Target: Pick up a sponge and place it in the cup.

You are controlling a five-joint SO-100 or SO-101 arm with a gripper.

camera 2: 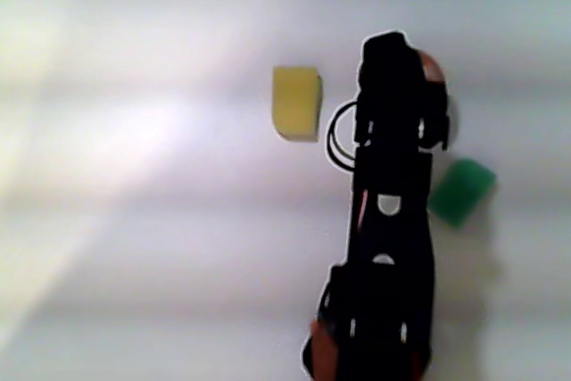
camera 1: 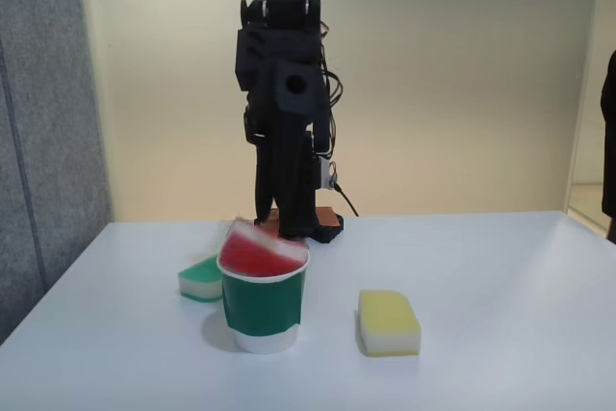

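A: Nearest you, the cup [camera 1: 264,310] stands on the bench [camera 1: 481,276]; the red sponge [camera 1: 258,252] sits tilted in its mouth.

B: And the fingers?

A: You cannot tell their spread; the arm [camera 1: 284,113] stands behind. Lift clear without tipping the cup.

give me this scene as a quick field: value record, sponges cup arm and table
red sponge: tilted in the mouth of the cup, sticking up above the rim
cup: upright on the table, green band, white rim and base
green sponge: flat on the table, behind and left of the cup in the fixed view
yellow sponge: flat on the table, right of the cup in the fixed view, apart from it
arm: black, standing behind the cup
hand: open or shut cannot be told
table: white
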